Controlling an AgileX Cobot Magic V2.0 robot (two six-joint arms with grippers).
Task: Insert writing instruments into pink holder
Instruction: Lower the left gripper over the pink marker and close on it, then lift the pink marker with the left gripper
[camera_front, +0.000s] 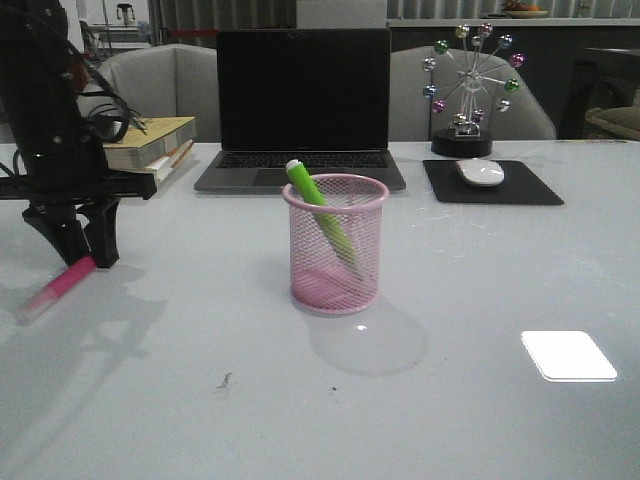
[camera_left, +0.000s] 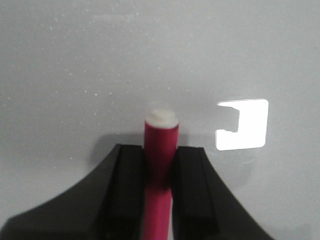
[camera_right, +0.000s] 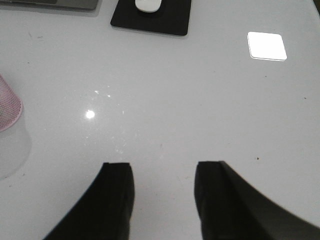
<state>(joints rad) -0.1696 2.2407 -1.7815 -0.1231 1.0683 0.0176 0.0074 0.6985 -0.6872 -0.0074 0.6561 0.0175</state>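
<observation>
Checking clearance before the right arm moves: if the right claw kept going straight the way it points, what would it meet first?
Probably the bare table: the open right claw holds nothing, and the mouse pad lies well beyond. Depth is unclear.

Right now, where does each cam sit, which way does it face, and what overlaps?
Front: behind the table, facing forward; pink holder with green marker, laptop, left end effector on the pink marker.
Left wrist: on the left arm, facing down; fingers clamp the pink marker.
Right wrist: on the right arm, open end effector over the table.
Shared: holder and mouse, front and right wrist.
</observation>
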